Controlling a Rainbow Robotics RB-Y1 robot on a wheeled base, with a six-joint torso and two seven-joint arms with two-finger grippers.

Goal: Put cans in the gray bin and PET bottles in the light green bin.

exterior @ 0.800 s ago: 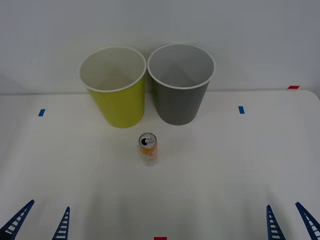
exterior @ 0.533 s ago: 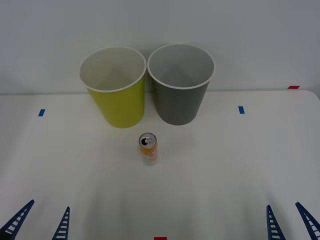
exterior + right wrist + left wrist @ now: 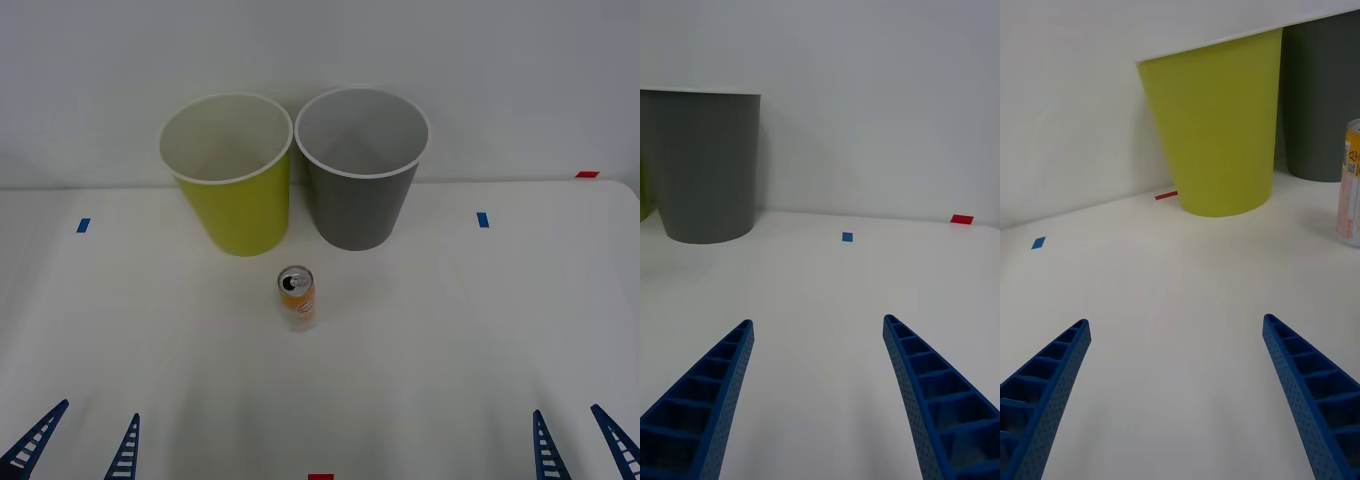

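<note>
Orange-and-white can stood upright on the white table, just near of the green bin and gray bin, which stood side by side. Left gripper and right gripper hovered at the near edge, the left open, the right part open, both empty.

White table w/ can, light green bin, gray bin, tape marks
</note>
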